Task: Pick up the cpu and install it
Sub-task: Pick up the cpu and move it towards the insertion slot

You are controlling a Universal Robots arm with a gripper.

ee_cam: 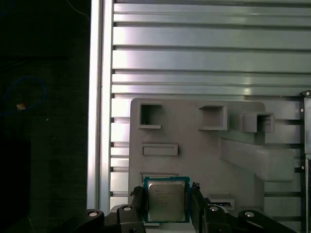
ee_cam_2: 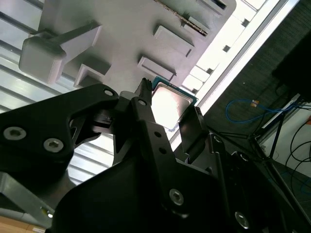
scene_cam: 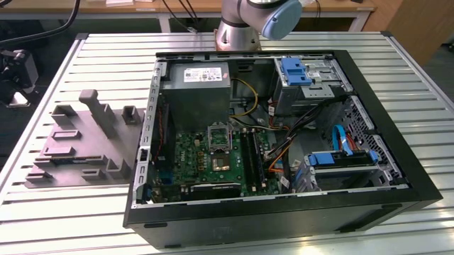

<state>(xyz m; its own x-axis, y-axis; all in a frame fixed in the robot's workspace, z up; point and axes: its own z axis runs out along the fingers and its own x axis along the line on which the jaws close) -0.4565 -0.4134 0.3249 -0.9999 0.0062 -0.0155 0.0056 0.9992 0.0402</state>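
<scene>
The gripper [ee_cam: 166, 190] is clamped on the cpu [ee_cam: 166, 201]: in both wrist views its two black fingers [ee_cam: 138, 203] press against opposite edges of the chip, one on each side, and the pale metal top faces up between them. In the second wrist view the gripper [ee_cam_2: 170, 97] holds the cpu [ee_cam_2: 170, 104] well above the level of the grey plastic block [ee_cam_2: 131, 29]. The chip is lifted clear of the block. The block has a shallow rectangular recess, with square pockets and a long raised bar farther across the block. The block lies on the slatted aluminium table [ee_cam: 204, 58], close to the table's edge, beyond which dark floor shows. In the exterior view the grey plastic block [scene_cam: 78, 143] is on the exterior view's left of an open computer case [scene_cam: 284, 212], which lies flat on the table [scene_cam: 71, 212]. Inside the case a green motherboard [scene_cam: 212, 159] carries an open socket [scene_cam: 218, 162] near its middle, with a grey power supply [scene_cam: 199, 90] on its far side. The arm's base [scene_cam: 255, 18] stands at the table's far edge.
</scene>
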